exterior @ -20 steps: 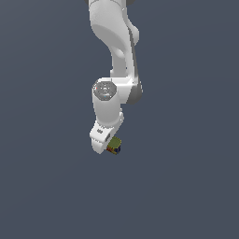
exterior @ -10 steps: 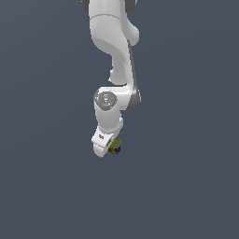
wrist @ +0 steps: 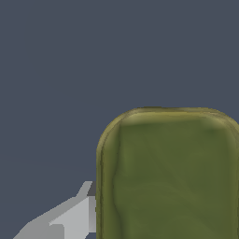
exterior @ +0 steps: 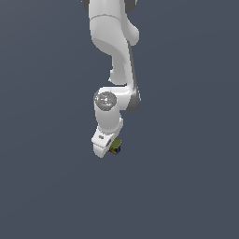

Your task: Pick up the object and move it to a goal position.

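The object [exterior: 115, 146] is a small tin with an olive-green top and a dark side, sitting right under the white hand at the arm's lower end. My gripper [exterior: 111, 149] is down at the tin, and the hand hides most of it in the exterior view. In the wrist view the object's olive-green top [wrist: 170, 182] fills much of the picture. One grey finger [wrist: 70, 219] lies against the tin's side. The other finger is hidden, so I cannot tell whether the jaws have closed on the tin.
A plain dark grey-blue surface [exterior: 186, 186] surrounds the arm on all sides. The white arm [exterior: 114, 56] comes down from above the tin.
The arm has lowered a little, most of it in the first half second. The hand sits slightly lower over the tin. The tin has hardly moved.
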You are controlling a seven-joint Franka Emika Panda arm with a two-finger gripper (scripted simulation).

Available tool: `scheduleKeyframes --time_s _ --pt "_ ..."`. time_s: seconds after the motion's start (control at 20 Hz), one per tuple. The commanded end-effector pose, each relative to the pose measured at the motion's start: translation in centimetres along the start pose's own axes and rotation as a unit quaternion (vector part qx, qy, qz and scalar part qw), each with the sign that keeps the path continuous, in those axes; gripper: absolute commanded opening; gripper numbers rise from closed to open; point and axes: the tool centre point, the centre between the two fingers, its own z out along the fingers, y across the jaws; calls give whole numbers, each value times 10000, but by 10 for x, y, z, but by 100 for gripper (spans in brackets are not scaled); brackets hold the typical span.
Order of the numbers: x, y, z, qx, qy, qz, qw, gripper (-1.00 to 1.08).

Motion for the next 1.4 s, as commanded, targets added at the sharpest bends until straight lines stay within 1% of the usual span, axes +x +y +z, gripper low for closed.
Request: scheduleKeyframes --time_s 0.0,0.35,0.65,0.95,1.35 --pt "0 0 0 3 1 -1 10000 -100" --pt "1 -4 -8 -1 0 -1 10000 -100" --pt "6 -15 -32 -2 -5 -3 10000 -100" --pt "13 -35 -75 -3 -9 -5 10000 -100" --pt "28 -72 -154 -4 -14 -9 10000 -100"
